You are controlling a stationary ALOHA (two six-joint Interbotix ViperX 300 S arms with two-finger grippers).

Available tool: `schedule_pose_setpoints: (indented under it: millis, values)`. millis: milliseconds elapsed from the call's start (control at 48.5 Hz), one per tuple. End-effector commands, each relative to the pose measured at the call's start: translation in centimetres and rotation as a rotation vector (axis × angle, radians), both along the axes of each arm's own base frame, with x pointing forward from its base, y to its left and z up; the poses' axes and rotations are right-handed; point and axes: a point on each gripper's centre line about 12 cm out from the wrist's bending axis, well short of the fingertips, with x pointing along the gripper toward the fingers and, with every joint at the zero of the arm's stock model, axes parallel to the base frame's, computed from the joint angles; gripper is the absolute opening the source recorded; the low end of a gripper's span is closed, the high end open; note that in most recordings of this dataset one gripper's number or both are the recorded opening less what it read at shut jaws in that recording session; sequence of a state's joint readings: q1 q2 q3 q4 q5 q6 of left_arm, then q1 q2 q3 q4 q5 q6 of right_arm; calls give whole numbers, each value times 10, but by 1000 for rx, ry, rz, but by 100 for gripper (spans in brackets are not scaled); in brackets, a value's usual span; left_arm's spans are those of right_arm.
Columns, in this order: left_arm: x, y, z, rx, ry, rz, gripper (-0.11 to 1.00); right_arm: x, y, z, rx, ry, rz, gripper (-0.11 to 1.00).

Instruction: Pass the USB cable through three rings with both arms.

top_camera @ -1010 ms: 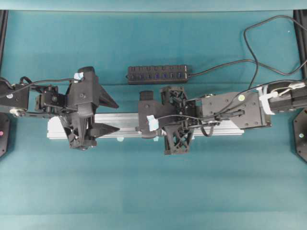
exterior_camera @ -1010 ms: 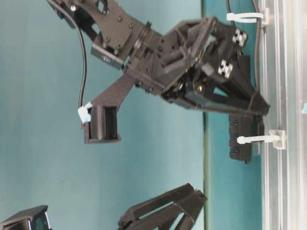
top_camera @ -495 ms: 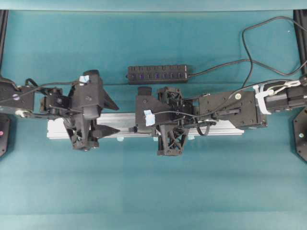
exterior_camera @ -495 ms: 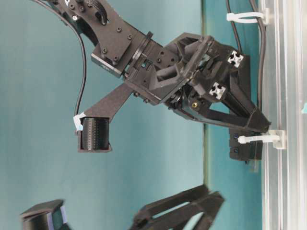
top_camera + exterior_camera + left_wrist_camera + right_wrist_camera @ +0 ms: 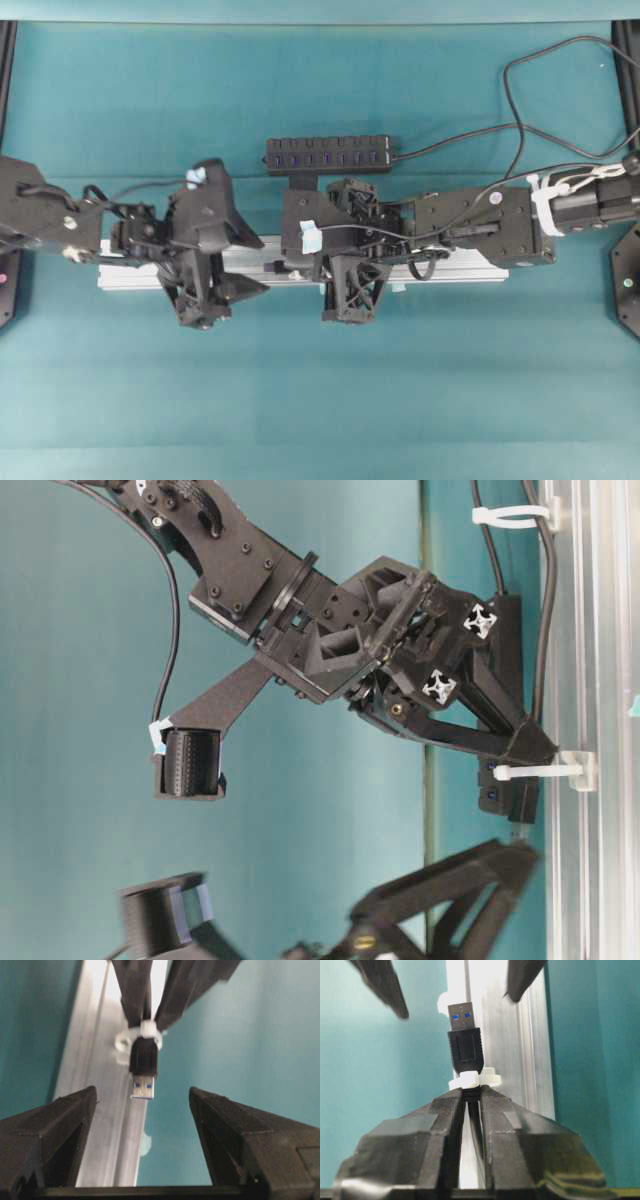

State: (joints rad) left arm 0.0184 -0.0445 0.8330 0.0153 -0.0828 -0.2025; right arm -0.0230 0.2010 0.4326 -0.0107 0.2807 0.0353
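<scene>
While the right gripper (image 5: 470,1097) pinches the USB cable (image 5: 465,1047) just behind its plug, the plug already pokes through one ring (image 5: 142,1030); the left gripper (image 5: 142,1105) waits wide apart around the tip; only the ring beyond the plug seems unthreaded.

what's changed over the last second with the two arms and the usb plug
The left end effector, jaws wide open, moved along the rail toward the right end effector, which edged toward it, shut on the USB cable, plug through a ring. The hub stayed put.
</scene>
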Motion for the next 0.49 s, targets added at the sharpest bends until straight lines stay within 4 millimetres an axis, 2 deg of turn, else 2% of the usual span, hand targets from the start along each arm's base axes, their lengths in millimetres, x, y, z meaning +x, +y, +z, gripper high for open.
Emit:
schedule_pose_setpoints:
  millis: [0, 288, 474]
  values:
    - [8, 1, -1, 0, -15, 1, 80, 4, 0, 7, 8, -28, -9, -7]
    - [27, 2, -11, -3, -29, 6, 80, 4, 0, 7, 8, -26, -9, -7]
    - [27, 3, -12, 6, -29, 2, 77, 4, 0, 7, 8, -26, -9, -7]
